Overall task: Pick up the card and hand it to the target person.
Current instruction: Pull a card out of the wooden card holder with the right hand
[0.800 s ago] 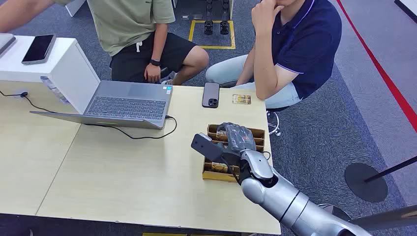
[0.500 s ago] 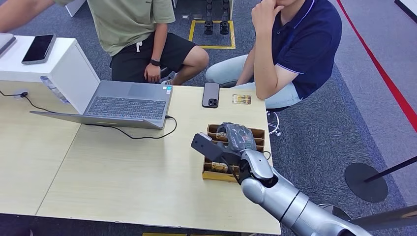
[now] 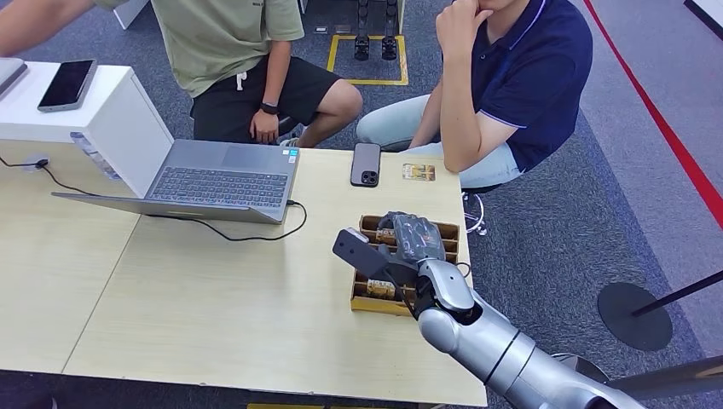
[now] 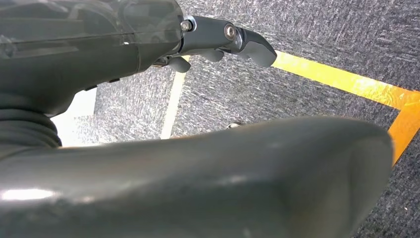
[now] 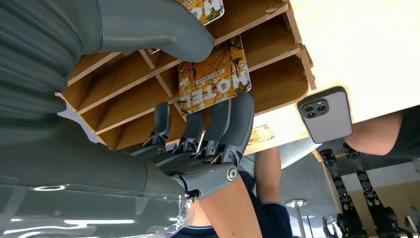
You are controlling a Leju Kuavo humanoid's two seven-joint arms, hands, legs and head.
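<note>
So here's what we've got: our right arm comes up from the near edge of the table (image 3: 213,315) and bends over the wooden card box (image 3: 447,230), with the right hand (image 3: 412,237) sitting right on top of the box's far slots. In the right wrist view the right hand (image 5: 198,134) has its dark fingers (image 5: 233,124) side by side, reaching down into a slot, fingertips at the edge of an orange card (image 5: 215,74) printed HOTEL. The thick thumb (image 5: 163,32) lies on the other side of that card, over the neighbouring divider. We honestly can't tell whether the card is actually pinched or just touched; it stands in its slot between thumb and fingers. Another card of the same kind peeks from the next slot over.

Our left hand (image 4: 218,42) hangs over grey carpet with a yellow tape line, fingers loosely apart and holding nothing.

Beyond the box, at the table's far edge, a dark phone (image 3: 366,164) lies flat, and just beside it a small card (image 3: 419,171). Past that edge sits a person in a navy shirt (image 3: 529,68), and farther along from the box, a person in a green shirt (image 3: 222,34) behind the open laptop (image 3: 213,181).
</note>
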